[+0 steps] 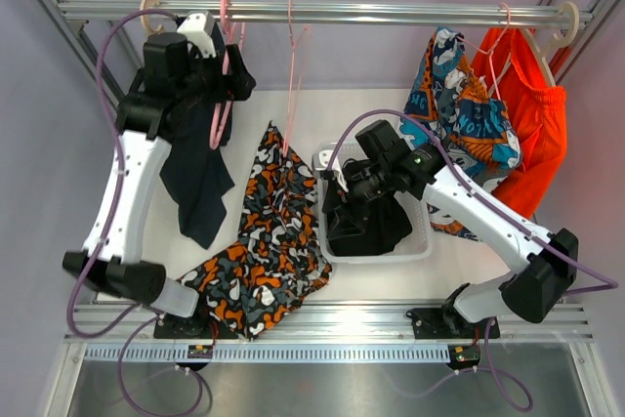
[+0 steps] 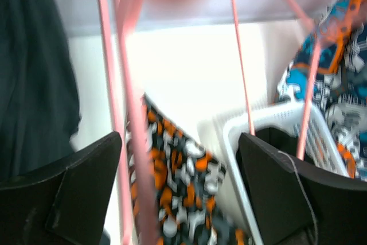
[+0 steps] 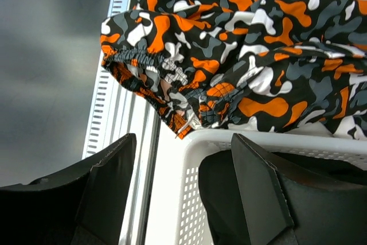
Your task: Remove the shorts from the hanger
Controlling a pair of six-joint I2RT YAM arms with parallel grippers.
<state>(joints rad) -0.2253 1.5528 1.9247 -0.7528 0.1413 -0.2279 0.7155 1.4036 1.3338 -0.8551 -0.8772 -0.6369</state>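
Black shorts [image 1: 376, 227] are held in the white basket [image 1: 426, 241]. The camouflage shorts [image 1: 269, 241] are spread just beside it, reaching the table's front edge. The right gripper [image 3: 183, 142] is poised over the basket's rim, wide apart, nothing gripped. The left gripper [image 2: 179, 142] is raised near the rail [image 1: 391, 14], likewise spread, with a pink hanger [image 2: 123, 84] wire passing between its fingers. The navy shorts [image 1: 198, 183] hang beside it.

The camouflage shorts [image 1: 269, 231] were blotched orange, black, grey and white; the navy shorts [image 1: 200, 183] were plain and dark; the black shorts [image 1: 376, 231] were plain. The basket [image 1: 376, 257] was white; the hangers [image 2: 131, 113] were pink and beige; the printed garment [image 1: 459, 109] was blue, orange and white; the orange garment [image 1: 535, 129] was plain.
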